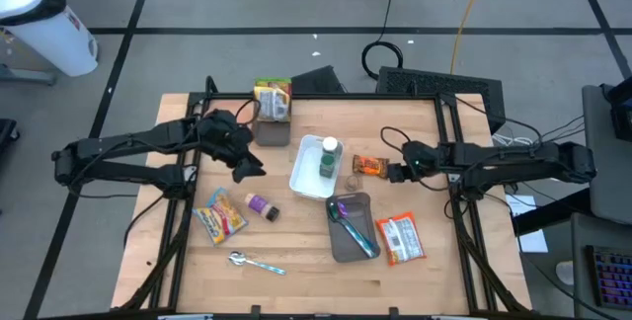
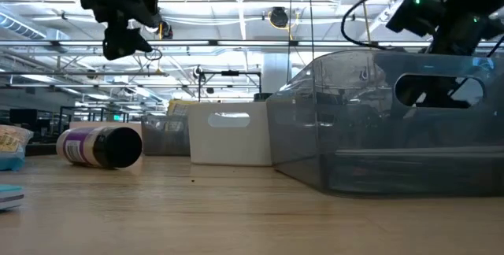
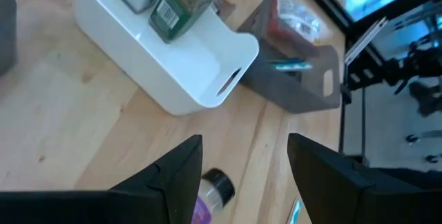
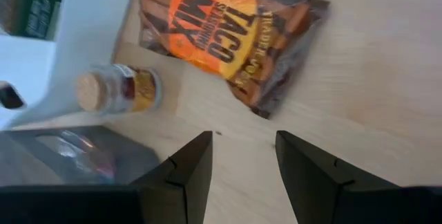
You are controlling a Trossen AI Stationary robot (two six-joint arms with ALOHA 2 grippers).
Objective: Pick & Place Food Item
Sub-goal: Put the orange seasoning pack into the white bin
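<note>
Inspector A: Legible writing is confined to the right wrist view. The orange and brown packet (image 4: 231, 39) reads "TACO SEASONING MIX"; a smaller line on its brown edge begins "TRADER" and cannot be read further. The packet lies flat on the wooden table (image 1: 296, 280), just beside the cork-stoppered jar (image 4: 117, 89).

Inspector B: Confirmed. The right gripper (image 4: 243, 158) hangs above that packet, fingers apart, nothing between them. The high view places the packet (image 1: 368, 165) between the white bin (image 1: 308, 172) and that gripper (image 1: 395, 172).

Inspector A: The left wrist view shows a barcode on one container and a green-labelled bottle (image 3: 181, 6) in the white bin; the label text is unreadable.

Inspector B: The left gripper (image 3: 243, 175) is spread and empty, above the purple-labelled bottle (image 3: 207, 195). The high and low views show that bottle (image 2: 101, 145) lying on its side.
</note>
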